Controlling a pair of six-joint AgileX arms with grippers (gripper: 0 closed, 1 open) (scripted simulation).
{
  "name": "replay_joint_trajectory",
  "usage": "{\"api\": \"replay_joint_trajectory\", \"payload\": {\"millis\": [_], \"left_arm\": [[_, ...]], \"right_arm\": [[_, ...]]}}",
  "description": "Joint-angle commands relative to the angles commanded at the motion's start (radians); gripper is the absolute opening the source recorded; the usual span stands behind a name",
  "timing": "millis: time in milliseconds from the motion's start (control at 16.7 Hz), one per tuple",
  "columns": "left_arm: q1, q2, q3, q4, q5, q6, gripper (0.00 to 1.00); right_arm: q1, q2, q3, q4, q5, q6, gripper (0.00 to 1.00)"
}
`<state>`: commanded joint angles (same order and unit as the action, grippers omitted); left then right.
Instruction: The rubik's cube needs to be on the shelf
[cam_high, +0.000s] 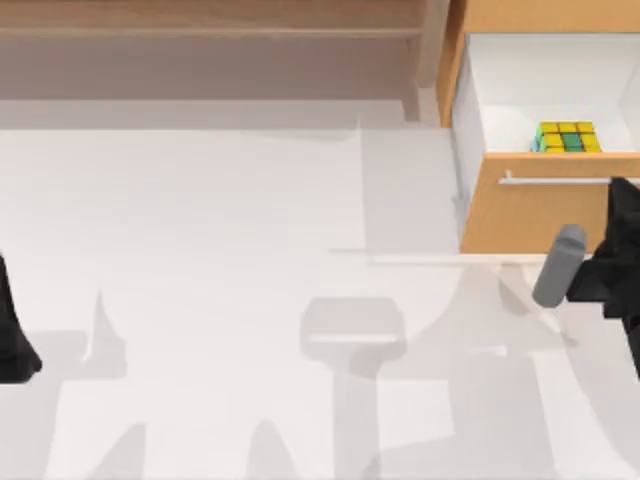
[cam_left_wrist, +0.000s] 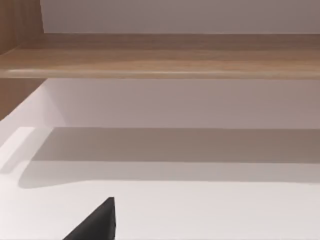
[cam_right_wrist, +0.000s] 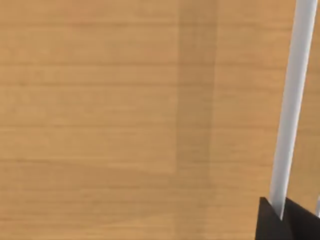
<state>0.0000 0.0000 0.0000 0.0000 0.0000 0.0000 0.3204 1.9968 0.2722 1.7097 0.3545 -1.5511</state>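
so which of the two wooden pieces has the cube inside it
The orange-tan drawer cabinet at right: its open drawer holds the yellow-green rubik's cube. The long brown shelf holds nothing.

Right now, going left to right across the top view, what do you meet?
Left arm parked at the left edge → shelf along the back → open drawer holding the rubik's cube → right gripper at the drawer's bar handle.

The right arm (cam_high: 610, 262) reached in from the table's right edge, its gripper (cam_right_wrist: 281, 218) at the drawer front (cam_high: 535, 215), fingers closed around the bar handle (cam_right_wrist: 290, 110). The left arm (cam_high: 12, 330) sat parked at the left edge, well away from the drawer
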Motion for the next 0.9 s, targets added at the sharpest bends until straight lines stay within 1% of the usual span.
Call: {"api": "replay_joint_trajectory", "payload": {"millis": [120, 900], "left_arm": [[0.0, 0.0, 0.0, 0.0, 0.0, 0.0, 1.0], [0.0, 0.0, 0.0, 0.0, 0.0, 0.0, 1.0]], "right_arm": [[0.0, 0.0, 0.0, 0.0, 0.0, 0.0, 0.0], [0.0, 0.0, 0.0, 0.0, 0.0, 0.0, 0.98]]}}
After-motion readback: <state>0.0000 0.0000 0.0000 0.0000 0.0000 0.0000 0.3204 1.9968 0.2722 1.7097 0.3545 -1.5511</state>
